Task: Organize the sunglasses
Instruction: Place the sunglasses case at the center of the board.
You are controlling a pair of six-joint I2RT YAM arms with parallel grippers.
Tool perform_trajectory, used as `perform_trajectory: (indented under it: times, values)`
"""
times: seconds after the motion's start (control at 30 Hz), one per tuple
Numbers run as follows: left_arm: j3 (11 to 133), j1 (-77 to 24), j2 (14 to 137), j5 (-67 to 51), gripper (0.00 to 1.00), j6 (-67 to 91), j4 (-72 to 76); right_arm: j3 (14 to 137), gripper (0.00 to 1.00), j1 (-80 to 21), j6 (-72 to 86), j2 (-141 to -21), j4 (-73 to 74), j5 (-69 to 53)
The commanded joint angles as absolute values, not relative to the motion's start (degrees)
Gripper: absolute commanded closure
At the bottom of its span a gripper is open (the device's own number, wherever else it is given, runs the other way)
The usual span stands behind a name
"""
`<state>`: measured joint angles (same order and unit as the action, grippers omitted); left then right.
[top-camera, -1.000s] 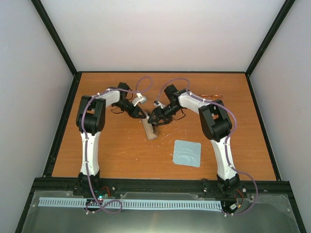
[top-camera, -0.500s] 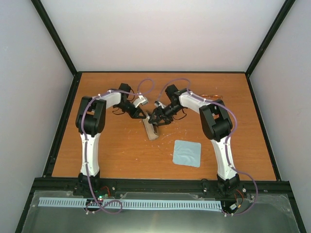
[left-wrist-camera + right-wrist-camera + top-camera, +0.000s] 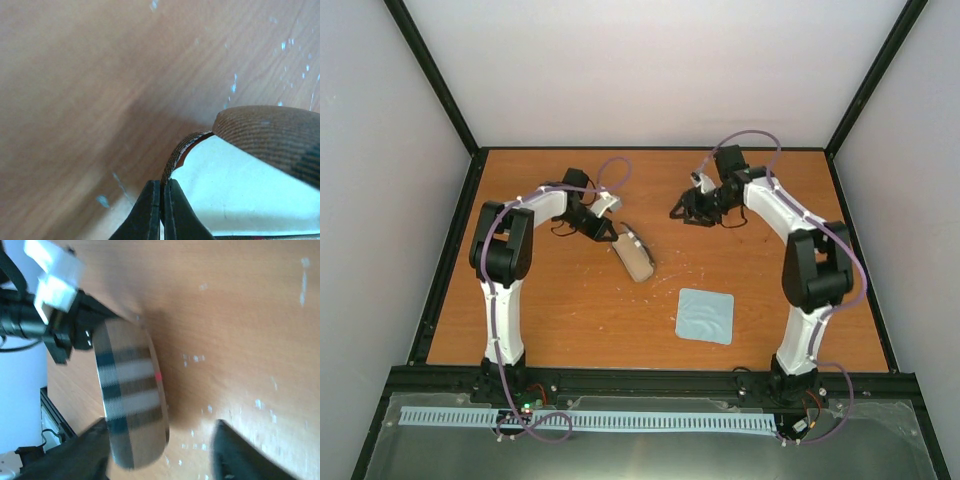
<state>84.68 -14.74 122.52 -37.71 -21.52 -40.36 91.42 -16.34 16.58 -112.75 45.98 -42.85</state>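
The brown oval case with grey stripes lies at mid table. My left gripper is shut on the thin edge of its shell, and the white lining shows beside the brown outer shell. My right gripper is open and empty, up and to the right of the case, apart from it. In the right wrist view the case lies beyond the open fingers, with the left gripper at its far end. The sunglasses are not in view in any frame.
A light blue square cloth lies flat near the front, right of the case. The black frame rails border the wooden table. The right arm's elbow stands over the right side.
My right gripper has let go near the case and swung back and to the right, away from it. The case has shifted slightly right. My left gripper has closed on the case edge.
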Motion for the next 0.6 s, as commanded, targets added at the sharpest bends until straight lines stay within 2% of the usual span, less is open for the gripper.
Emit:
perform_trajectory:
  times: [0.0,0.03,0.07,0.3,0.57]
  values:
    - [90.82,-15.12,120.56,-36.76,1.0,-11.77,-37.75,79.87,0.77,-19.24,25.37,-103.88,43.09,-32.6]
    - [91.87,-15.12,121.08,-36.32,1.0,-10.09,-37.49,77.31,0.93,-20.55,27.02,-102.41,42.04,-30.71]
    - [92.9,-15.12,121.57,-36.05,1.0,-8.82,-37.36,75.53,0.97,-21.83,28.2,-101.76,41.29,-29.22]
    - [96.86,-15.19,125.28,-33.14,1.0,-2.42,-36.66,75.36,0.97,-29.26,34.34,-107.84,39.77,-22.68]
    - [96.64,-15.28,127.46,-28.57,1.0,-2.18,-36.34,77.59,0.97,-30.45,39.05,-111.42,37.87,-19.41]
